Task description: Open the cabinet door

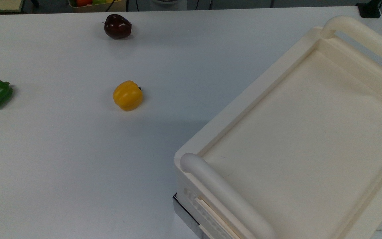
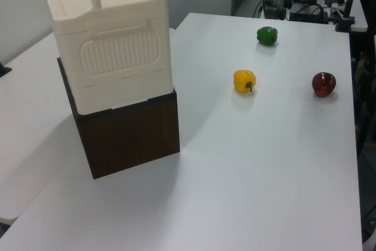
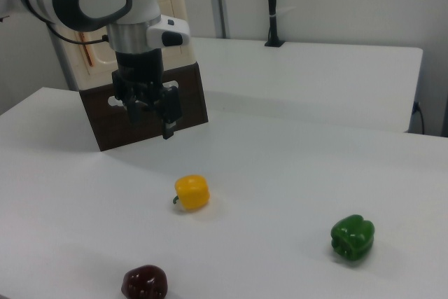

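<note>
Since the hand (image 3: 150,125) hangs in free air and touches nothing, I judge the task to be at its approach step, with the door not yet gripped. At the upper left of the right view stands the cabinet door (image 3: 96,50), a cream panel partly hidden behind the arm, with its thin copper handle (image 3: 85,50) showing as a slim line; it looks closed as far as I can tell. Just right of it and lower, the hand points downward in front of the dark brown box (image 3: 190,99) that carries the cream cabinet. Its two fingers are spread apart with nothing between them. The next move calls for rising toward the upper left, turning the fingers to straddle the copper bar, closing on it, then pulling along the door's swing. Further right and lower on the table (image 3: 301,152) lie a dark red apple (image 3: 145,282), a yellow pepper (image 3: 192,192) and a green pepper (image 3: 352,238), well apart from the hand
</note>
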### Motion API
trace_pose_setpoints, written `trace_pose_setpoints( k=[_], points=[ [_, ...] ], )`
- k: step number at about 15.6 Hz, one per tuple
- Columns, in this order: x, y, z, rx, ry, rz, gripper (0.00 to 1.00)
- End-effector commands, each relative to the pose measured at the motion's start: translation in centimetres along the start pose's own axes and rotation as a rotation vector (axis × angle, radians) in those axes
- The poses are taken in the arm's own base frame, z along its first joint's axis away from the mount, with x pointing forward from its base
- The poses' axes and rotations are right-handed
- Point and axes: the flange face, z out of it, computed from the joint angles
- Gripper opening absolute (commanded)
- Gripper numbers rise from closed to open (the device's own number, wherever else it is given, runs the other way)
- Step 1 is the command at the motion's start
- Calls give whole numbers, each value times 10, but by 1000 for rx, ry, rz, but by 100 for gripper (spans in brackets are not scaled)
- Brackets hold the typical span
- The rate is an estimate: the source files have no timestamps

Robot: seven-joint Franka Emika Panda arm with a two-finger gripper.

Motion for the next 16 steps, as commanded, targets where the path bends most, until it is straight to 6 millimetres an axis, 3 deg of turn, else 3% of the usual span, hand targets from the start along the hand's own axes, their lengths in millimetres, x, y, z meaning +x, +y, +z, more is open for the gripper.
trace_pose_setpoints(
  k=[1, 5, 10, 14, 16],
  points=[
    [3, -1, -3, 13, 24, -17, 100],
    [4, -5, 0, 12, 21, -25, 100],
    [16, -22, 8, 18, 39, -166, 100],
    [36, -54, 23, 31, 65, -210, 100],
    [43, -67, 19, 45, 127, -242, 100]
  ],
)
